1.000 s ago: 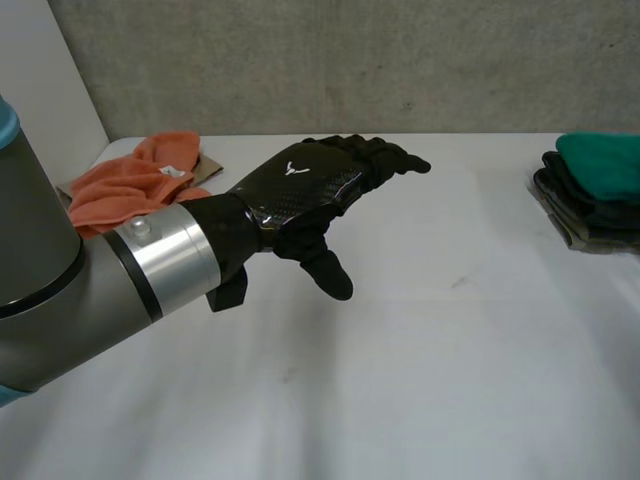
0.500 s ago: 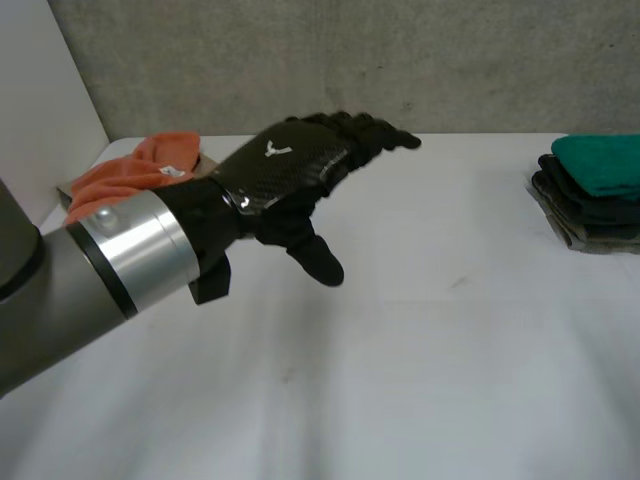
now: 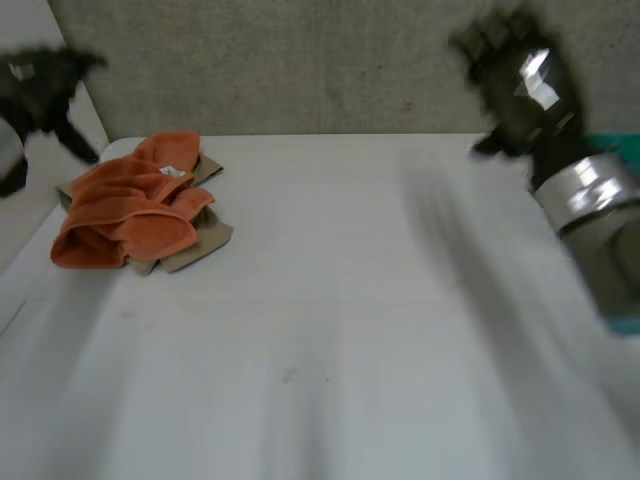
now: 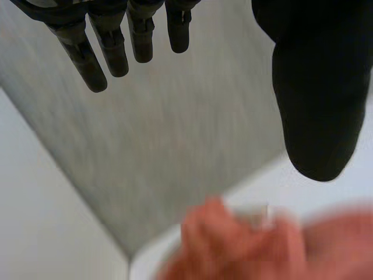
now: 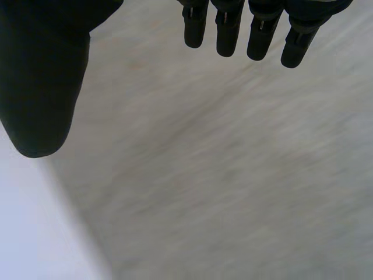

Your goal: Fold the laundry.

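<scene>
Grey wall [image 3: 300,60] stands behind the white bench [image 3: 350,330]. An orange cloth [image 3: 125,210] lies in a crumpled heap at the upper left of the frame, on top of a tan cloth [image 3: 200,245]. The left robot hand [image 3: 40,80] is up in the air at the far upper left, near the heap. The right robot hand [image 3: 515,85] is up high at the upper right, well apart from it. Both have straight, loose fingers and hold nothing. I think the job is partway through: getting a cloth. Next, one should come down, pinch the orange cloth's edge and pull it flat.
</scene>
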Controlling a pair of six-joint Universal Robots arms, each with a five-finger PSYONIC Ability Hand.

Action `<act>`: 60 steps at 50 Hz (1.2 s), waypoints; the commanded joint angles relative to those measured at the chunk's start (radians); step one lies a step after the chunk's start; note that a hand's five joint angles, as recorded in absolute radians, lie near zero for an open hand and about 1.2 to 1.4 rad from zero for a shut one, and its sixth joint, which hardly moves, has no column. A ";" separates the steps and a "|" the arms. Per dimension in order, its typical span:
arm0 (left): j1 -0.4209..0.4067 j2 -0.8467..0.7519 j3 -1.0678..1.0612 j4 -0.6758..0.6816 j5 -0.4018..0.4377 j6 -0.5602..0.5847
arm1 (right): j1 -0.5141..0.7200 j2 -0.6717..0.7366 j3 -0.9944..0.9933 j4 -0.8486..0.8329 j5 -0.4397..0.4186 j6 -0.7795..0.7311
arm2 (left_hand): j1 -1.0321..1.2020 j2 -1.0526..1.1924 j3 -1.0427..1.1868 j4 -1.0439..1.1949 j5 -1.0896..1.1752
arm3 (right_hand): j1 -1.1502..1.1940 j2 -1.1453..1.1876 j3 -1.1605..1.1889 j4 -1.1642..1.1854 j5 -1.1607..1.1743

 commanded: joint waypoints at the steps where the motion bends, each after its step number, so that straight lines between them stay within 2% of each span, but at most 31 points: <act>1: 0.033 -0.356 0.122 0.038 0.060 0.239 | 0.097 0.119 0.040 0.250 0.118 -0.120 | 0.006 -0.032 -0.044 -0.033 -0.050 | -0.054 -0.033 -0.033 -0.032 -0.047; 7: 0.033 -0.545 0.220 0.136 0.068 0.274 | 0.096 0.158 0.081 0.252 0.129 -0.122 | 0.006 -0.032 -0.044 -0.033 -0.050 | -0.054 -0.033 -0.033 -0.032 -0.047; 9: 0.033 -0.582 0.246 0.184 0.057 0.260 | 0.088 0.158 0.095 0.239 0.132 -0.111 | 0.530 0.491 0.480 0.491 0.474 | -0.054 -0.033 -0.033 -0.032 -0.047; 11: 0.031 -0.580 0.251 0.210 0.046 0.247 | 0.084 0.153 0.103 0.232 0.134 -0.106 | 1.152 1.113 1.102 1.113 1.095 | -0.054 -0.033 -0.033 -0.032 -0.047; 12: 0.027 -0.550 0.240 0.230 0.032 0.222 | 0.081 0.150 0.106 0.229 0.135 -0.103 | 1.227 1.188 1.177 1.188 1.171 | -0.054 -0.033 -0.033 -0.032 -0.047; 14: 0.019 -0.493 0.211 0.251 0.017 0.181 | 0.068 0.130 0.109 0.224 0.137 -0.097 | 1.228 1.189 1.178 1.189 1.172 | -0.054 -0.033 -0.033 -0.032 -0.047; 19: -0.047 -0.208 0.073 0.394 -0.021 -0.003 | 0.048 0.084 0.110 0.219 0.135 -0.074 | 1.228 1.189 1.178 1.189 1.172 | -0.054 -0.033 -0.033 -0.032 -0.047; 23: -0.132 -0.030 -0.025 0.494 -0.005 -0.094 | 0.042 0.055 0.110 0.219 0.140 -0.036 | 1.228 1.189 1.178 1.189 1.172 | -0.054 -0.033 -0.033 -0.032 -0.047; 26: -0.189 0.056 -0.077 0.503 0.014 -0.132 | 0.036 0.040 0.110 0.224 0.141 -0.010 | 1.228 1.189 1.178 1.189 1.172 | -0.054 -0.033 -0.033 -0.032 -0.047; 28: -0.255 0.108 -0.120 0.500 0.026 -0.168 | 0.030 0.029 0.112 0.227 0.145 0.001 | 1.228 1.189 1.178 1.189 1.172 | -0.054 -0.033 -0.033 -0.032 -0.047; 30: -0.313 0.128 -0.148 0.497 0.031 -0.191 | 0.022 0.023 0.115 0.230 0.146 0.007 | 1.228 1.189 1.178 1.189 1.172 | -0.054 -0.033 -0.033 -0.032 -0.047; 31: -0.374 0.136 -0.180 0.492 0.037 -0.207 | 0.016 0.015 0.115 0.235 0.148 0.007 | 1.228 1.189 1.178 1.189 1.172 | -0.054 -0.033 -0.033 -0.032 -0.047; 34: -0.456 0.121 -0.222 0.483 0.038 -0.218 | 0.001 0.006 0.113 0.239 0.152 0.010 | 1.228 1.189 1.178 1.189 1.172 | -0.054 -0.033 -0.033 -0.032 -0.047; 35: -0.520 0.090 -0.249 0.477 0.042 -0.217 | -0.010 0.001 0.112 0.245 0.157 0.012 | 1.228 1.189 1.178 1.189 1.172 | -0.054 -0.033 -0.033 -0.032 -0.047; 40: -0.650 -0.084 -0.294 0.468 0.046 -0.186 | -0.042 -0.011 0.095 0.275 0.172 0.013 | 1.214 1.175 1.164 1.175 1.157 | -0.054 -0.033 -0.033 -0.032 -0.047; 41: -0.663 -0.118 -0.294 0.468 0.046 -0.180 | -0.048 -0.011 0.091 0.281 0.177 0.013 | 1.080 1.041 1.030 1.041 1.024 | -0.054 -0.033 -0.033 -0.032 -0.047; 42: -0.689 -0.179 -0.286 0.465 0.046 -0.163 | -0.051 -0.011 0.087 0.288 0.181 0.013 | 0.776 0.738 0.726 0.737 0.720 | -0.054 -0.033 -0.033 -0.032 -0.047; 46: -0.722 -0.227 -0.268 0.419 0.046 -0.139 | -0.070 -0.005 0.066 0.337 0.195 0.013 | 0.006 -0.032 -0.044 -0.033 -0.050 | -0.054 -0.033 -0.033 -0.032 -0.047; 52: -0.685 -0.071 -0.329 0.385 0.009 -0.132 | -0.076 -0.005 0.040 0.419 0.195 0.015 | 0.006 -0.032 -0.044 -0.033 -0.050 | -0.054 -0.033 -0.033 -0.032 -0.047; 57: -0.538 0.116 -0.442 0.402 -0.034 -0.111 | -0.035 -0.040 0.026 0.536 0.198 0.041 | 0.006 -0.032 -0.044 -0.033 -0.050 | -0.054 -0.033 -0.033 -0.032 -0.047; 60: -0.464 0.174 -0.486 0.399 -0.024 -0.089 | -0.008 -0.063 0.021 0.616 0.198 0.074 | 0.006 -0.032 -0.044 -0.033 -0.050 | -0.054 -0.033 -0.033 -0.032 -0.047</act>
